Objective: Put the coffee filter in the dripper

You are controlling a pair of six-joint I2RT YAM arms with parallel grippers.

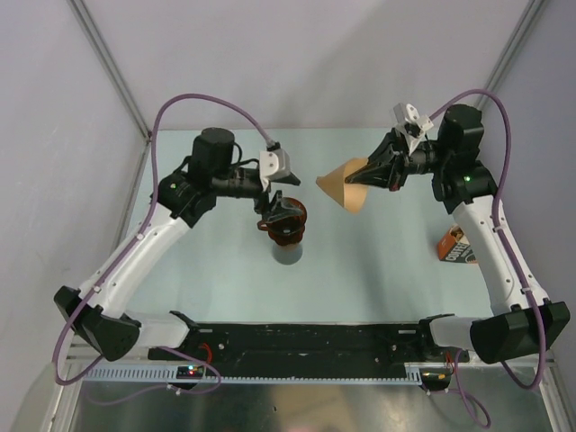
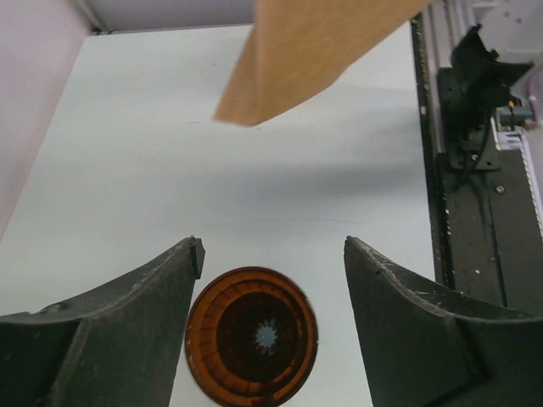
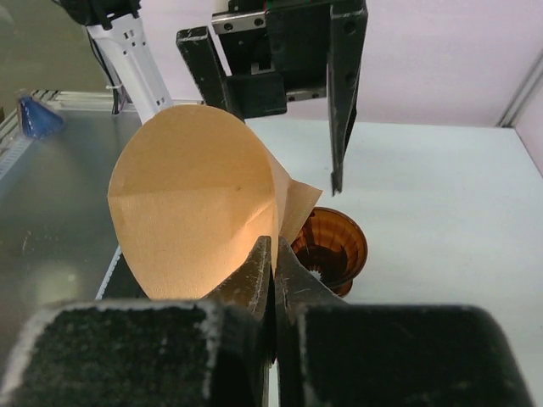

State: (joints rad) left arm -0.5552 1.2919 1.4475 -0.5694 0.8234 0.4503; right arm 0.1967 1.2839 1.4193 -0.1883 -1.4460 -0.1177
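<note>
Filter [image 3: 195,203] held up by right gripper [image 3: 273,254]; not yet in dripper [image 1: 286,227].
Right jaws pinched tight on the filter's edge. The cone is open and off the table, to the right of the dripper and apart from it. Left gripper [image 2: 273,250] is above the dripper with jaws wide and holding nothing; the dripper's rim shows between its fingers.

The coffee filter [image 3: 195,203] was plain tan-orange paper. The dripper [image 2: 251,335] was dark red-brown and see-through, with thin lines inside and a pale dot in the middle. Just under the dripper, the beaker [image 1: 289,255] was grey. Around the dripper, the table [image 1: 378,270] was pale blue-white. Far right of the dripper, the bag [image 1: 454,247] was orange-brown with pale print. The left gripper [image 2: 273,246] and right gripper [image 3: 273,248] were black.
</note>
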